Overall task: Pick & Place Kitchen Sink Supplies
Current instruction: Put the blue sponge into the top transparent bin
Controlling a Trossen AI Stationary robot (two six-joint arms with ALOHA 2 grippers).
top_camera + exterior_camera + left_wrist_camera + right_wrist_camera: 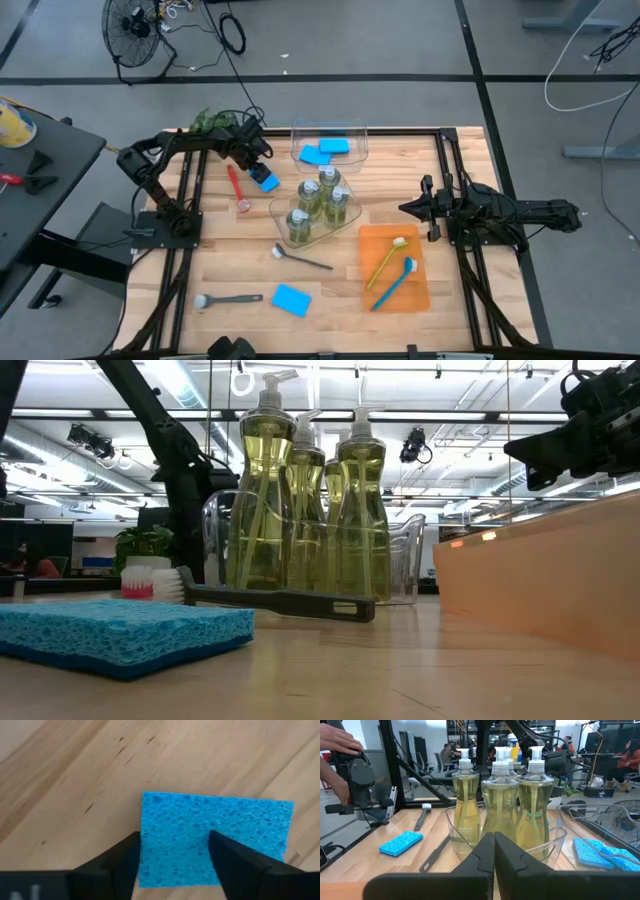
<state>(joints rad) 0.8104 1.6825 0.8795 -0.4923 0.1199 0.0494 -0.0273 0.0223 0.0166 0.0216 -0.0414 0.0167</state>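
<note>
Blue and porous, a sponge (215,840) lies flat on the pale wood table (230,270), just beside the bin of pump bottles (318,205), on the side toward the left arm, next to the red brush (236,188). The left gripper (175,852) is over one end of it, fingers (120,862) parted and not yet pressing in. The right gripper (494,851) is clenched on nothing, waiting beyond the orange tray (393,268), on the side away from the bottles.

The risk, as I judge it: the sponge is soft and thin, so a shallow pinch could fold it or let it slip out on lifting, and fingers dragging on the wood could push it askew. Swinging toward the clear bin (330,142) that already holds two sponges, just behind the bottles, the arm could clip the tall pump heads.

The bottles are clear, waisted, filled with yellow-green liquid; their bin is glossy clear plastic. A grey brush (300,258) and another sponge (291,299) lie in front of the bottles, nearer the table's edge.
</note>
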